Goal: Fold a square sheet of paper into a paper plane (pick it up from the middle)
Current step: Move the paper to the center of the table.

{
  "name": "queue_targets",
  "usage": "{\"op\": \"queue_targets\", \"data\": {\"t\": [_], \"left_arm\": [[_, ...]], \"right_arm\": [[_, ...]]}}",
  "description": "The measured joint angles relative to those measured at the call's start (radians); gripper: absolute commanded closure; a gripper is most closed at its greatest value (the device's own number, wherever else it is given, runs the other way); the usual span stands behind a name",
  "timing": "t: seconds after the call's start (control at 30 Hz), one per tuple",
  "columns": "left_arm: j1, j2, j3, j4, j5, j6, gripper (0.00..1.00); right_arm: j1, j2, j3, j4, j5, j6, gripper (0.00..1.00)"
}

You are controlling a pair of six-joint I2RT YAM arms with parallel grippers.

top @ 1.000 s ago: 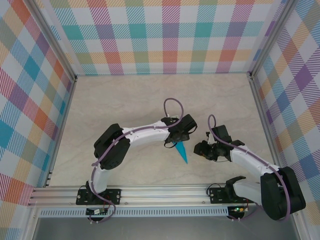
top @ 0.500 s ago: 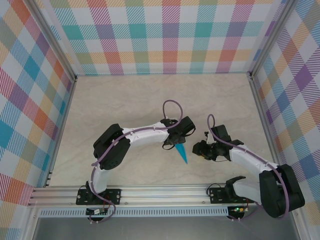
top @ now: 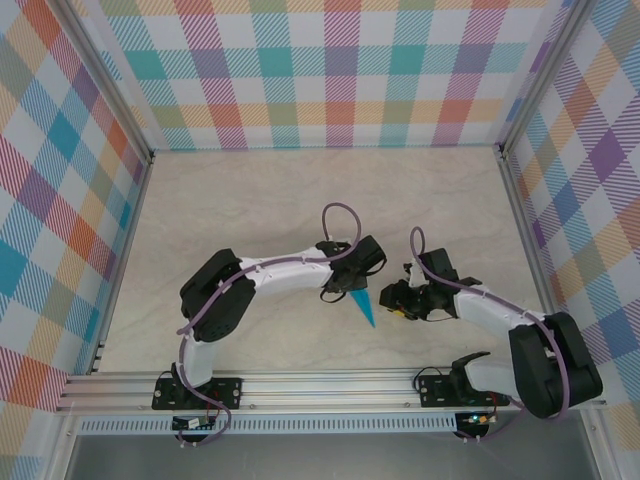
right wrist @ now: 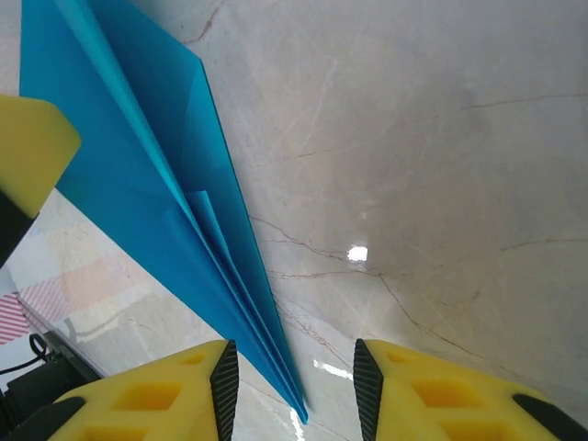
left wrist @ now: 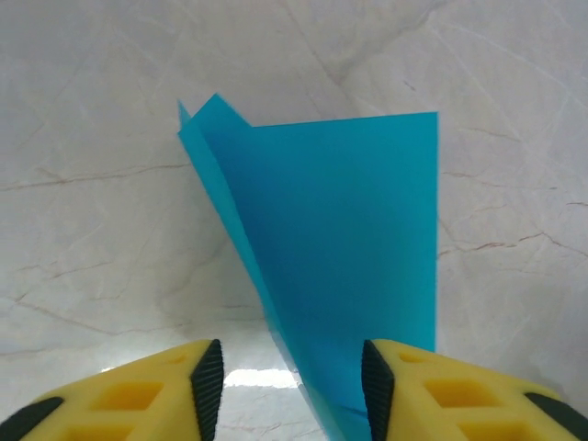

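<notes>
As the left gripper point(left wrist: 289, 372) narrows its jaws around the paper plane point(left wrist: 340, 257), a gap still showing and nothing pinched, the right gripper point(right wrist: 292, 372) has crept up to the plane's nose. Its jaws stand parted either side of the tip, empty. A two-handed grip on the plane looks imminent.

The table point(top: 250, 200) has a pale cream top veined like marble, lightly glossy, with small spots of reflected light; on it, towards the near edge and about midway across, lies the paper plane point(top: 362, 306), a narrow teal-blue dart; its sharp nose points to the near edge; its folded layers gape slightly at the wide end
</notes>
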Motion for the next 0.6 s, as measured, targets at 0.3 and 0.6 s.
{"op": "queue_targets", "data": {"t": [0.3,0.6], "left_arm": [[0.0,-0.066,-0.095,0.031,0.0,0.002,0.69],[0.0,-0.071,-0.102,0.049,-0.006,0.002,0.7]], "right_arm": [[0.024,0.098,0.048,0.054,-0.072,-0.008,0.56],[0.051,0.222,0.131,0.08,-0.101,-0.042,0.55]]}}
